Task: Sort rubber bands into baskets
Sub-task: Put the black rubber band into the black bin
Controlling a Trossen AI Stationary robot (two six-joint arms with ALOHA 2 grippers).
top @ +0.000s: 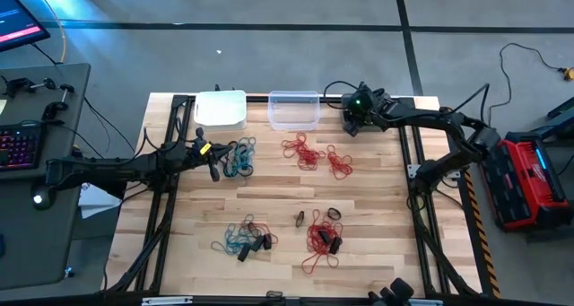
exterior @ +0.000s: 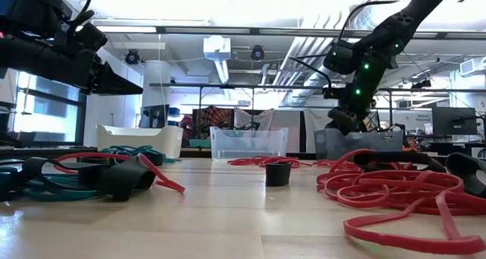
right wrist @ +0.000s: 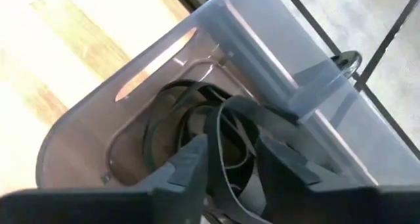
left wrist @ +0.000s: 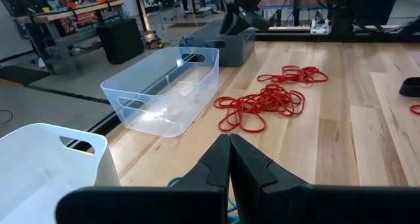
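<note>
High view has the right arm stretched across the table's far edge toward about 1 o'clock, elbow bent out at the right side, with the right gripper (top: 356, 109) parked over the dark grey basket (top: 357, 119), which it mostly covers. From the right wrist view, the fingers (right wrist: 190, 159) stand apart with a gap between them, pointed down into that basket (right wrist: 98, 129). Black rubber bands (right wrist: 197, 129) lie coiled on its floor right below the tips, and one black loop hangs in the gap. I honestly can't tell if it's still pinched or already loose.

Left arm lies low and nearly flat, coming in from 9 o'clock, and the left gripper (top: 212, 160) sits just beside a teal bunch (top: 239, 157) near the white basket (top: 221, 109). Its fingers (left wrist: 213, 165) are pressed fully together in the left wrist view (no gap at all), and a sliver of teal shows just under them, but whether anything is actually gripped I can't tell.

All three baskets line the far edge: white at 11, the clear basket (top: 293, 109) at 12, grey at 1.

Two red bunches (top: 302, 151) sit just nearer than the clear one. Down toward 6 o'clock there's another teal tangle (top: 242, 238) with a few black bands mixed in, a red heap (top: 321, 239) with black bands on it, and a couple of loose black bands (top: 334, 214) between them.
</note>
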